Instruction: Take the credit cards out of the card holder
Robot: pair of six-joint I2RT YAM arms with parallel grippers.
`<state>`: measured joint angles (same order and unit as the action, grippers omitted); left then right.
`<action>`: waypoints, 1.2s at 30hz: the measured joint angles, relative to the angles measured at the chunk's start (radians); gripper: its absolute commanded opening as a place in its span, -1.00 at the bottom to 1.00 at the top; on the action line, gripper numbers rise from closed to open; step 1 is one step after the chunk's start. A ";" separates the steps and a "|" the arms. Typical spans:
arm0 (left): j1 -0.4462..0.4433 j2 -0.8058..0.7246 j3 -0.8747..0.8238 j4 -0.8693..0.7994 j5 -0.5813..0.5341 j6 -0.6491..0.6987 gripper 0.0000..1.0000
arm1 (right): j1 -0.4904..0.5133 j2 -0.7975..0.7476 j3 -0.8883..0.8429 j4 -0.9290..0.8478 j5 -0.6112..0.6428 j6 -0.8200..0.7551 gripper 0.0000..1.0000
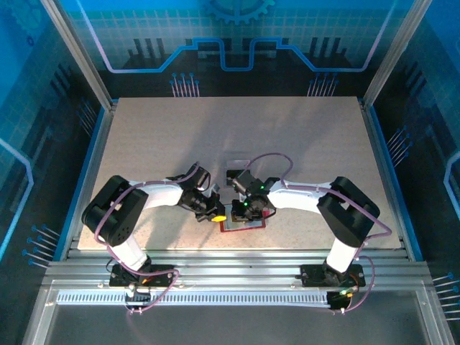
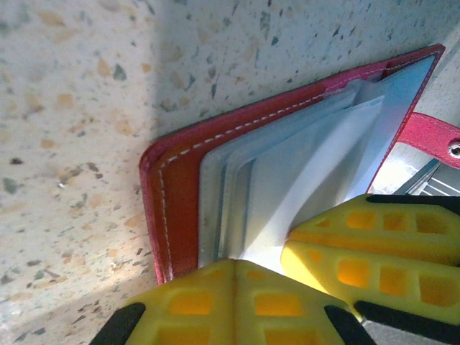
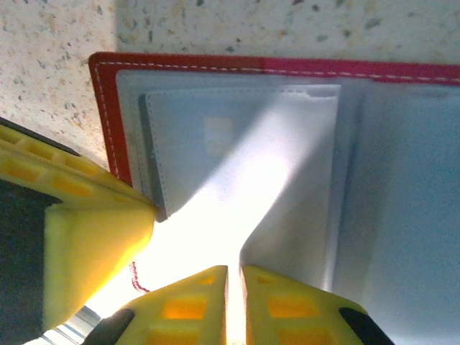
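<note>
At table's [image 1: 215,129] near edge we see both arms bent inward, meeting over open red wallet [image 1: 243,225]. Left claw [image 2: 233,272] closed at wallet's edge; right claw [image 3: 233,279] narrow over pale pockets [image 3: 237,144], grip unclear.

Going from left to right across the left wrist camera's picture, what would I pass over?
Speckled table → red cover of the card holder → pale pockets → red snap tab.

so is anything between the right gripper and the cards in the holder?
Only the pale sleeve of the open card holder: what looks like a card sits under it. The right gripper is at that sleeve's edge; the left gripper sits at the holder's edge beside it. Nothing else visible in between.
</note>
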<state>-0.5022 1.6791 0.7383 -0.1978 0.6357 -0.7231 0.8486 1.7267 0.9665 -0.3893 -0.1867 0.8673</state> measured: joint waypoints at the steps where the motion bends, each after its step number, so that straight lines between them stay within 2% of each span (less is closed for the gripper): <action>1: 0.000 0.000 0.001 -0.004 -0.003 0.000 -0.88 | -0.001 -0.002 0.000 -0.007 0.006 -0.002 -0.75; 18: -0.011 -0.021 0.011 -0.010 -0.008 -0.005 -0.88 | 0.000 -0.012 0.010 -0.067 0.047 -0.011 -0.70; 36: -0.011 0.028 0.011 0.014 -0.002 -0.003 -0.88 | 0.002 -0.010 0.072 -0.164 0.106 -0.043 -0.67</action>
<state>-0.5137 1.7069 0.7494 -0.1837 0.6342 -0.7265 0.8501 1.7168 1.0382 -0.5533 -0.0807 0.8246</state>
